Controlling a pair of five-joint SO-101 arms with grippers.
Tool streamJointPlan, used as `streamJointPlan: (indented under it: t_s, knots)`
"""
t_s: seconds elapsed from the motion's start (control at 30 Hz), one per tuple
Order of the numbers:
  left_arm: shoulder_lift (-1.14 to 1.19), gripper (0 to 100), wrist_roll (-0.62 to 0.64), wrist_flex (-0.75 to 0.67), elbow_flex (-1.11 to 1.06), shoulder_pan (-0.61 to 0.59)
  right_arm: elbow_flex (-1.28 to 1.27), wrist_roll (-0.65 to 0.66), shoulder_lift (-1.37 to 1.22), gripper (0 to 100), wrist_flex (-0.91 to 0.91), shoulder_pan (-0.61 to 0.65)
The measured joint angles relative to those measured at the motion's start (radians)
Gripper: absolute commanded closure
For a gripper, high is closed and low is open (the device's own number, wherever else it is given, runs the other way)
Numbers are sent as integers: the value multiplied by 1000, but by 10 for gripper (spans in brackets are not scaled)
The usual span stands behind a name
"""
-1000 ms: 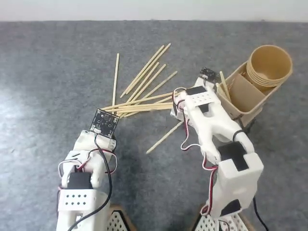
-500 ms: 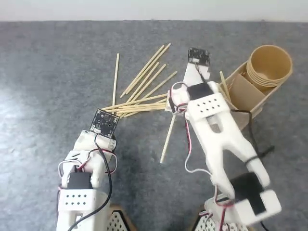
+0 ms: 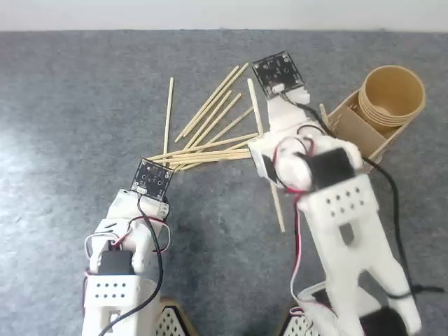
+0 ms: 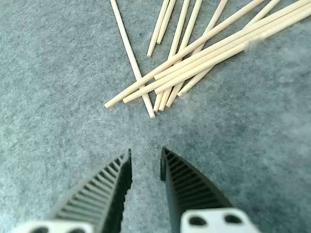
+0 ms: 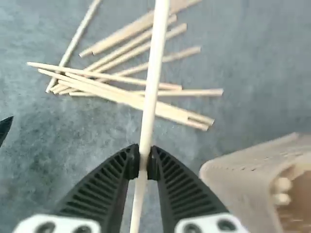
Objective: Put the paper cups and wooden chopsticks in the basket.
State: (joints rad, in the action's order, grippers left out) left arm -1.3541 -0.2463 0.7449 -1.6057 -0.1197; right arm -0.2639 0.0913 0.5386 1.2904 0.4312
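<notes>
My right gripper [image 5: 143,162] is shut on one wooden chopstick [image 5: 155,58], gripped partway along its length. In the high view this chopstick [image 3: 277,207] runs under the right arm, from beside the loose pile toward the near side. Several more chopsticks [image 3: 210,133] lie fanned on the grey mat, left of the basket [image 3: 353,133]. The basket holds a stack of paper cups [image 3: 390,94] and some chopsticks [image 3: 325,117]. My left gripper [image 4: 145,165] hovers low over the mat just short of the pile [image 4: 194,63], its fingers slightly apart and empty.
Grey mat covers the whole table. The basket's corner [image 5: 252,184] sits close beside my right gripper. The left arm's camera board [image 3: 154,178] is near the pile's left ends. Bare mat stretches to the far left and between the arms.
The right arm has risen and turned at the wrist. The chopstick in its gripper has turned from slanting to nearly pointing away from me. The left arm stayed still.
</notes>
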Motion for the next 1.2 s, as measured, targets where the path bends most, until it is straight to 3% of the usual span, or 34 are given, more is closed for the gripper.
streamJointPlan:
  t_s: [0.3, 0.77, 0.93, 1.2]
  knots:
    - [0, 899, 0, 0, 0, 0, 0, 160, 163, 991, 14, -14]
    - [0, 899, 0, 0, 0, 0, 256, 173, 118, 991, 41, -32]
    - [0, 899, 0, 0, 0, 0, 456, 190, 100, 991, 5, -130]
    - [0, 899, 0, 0, 0, 0, 502, 258, 32, 991, -87, -436]
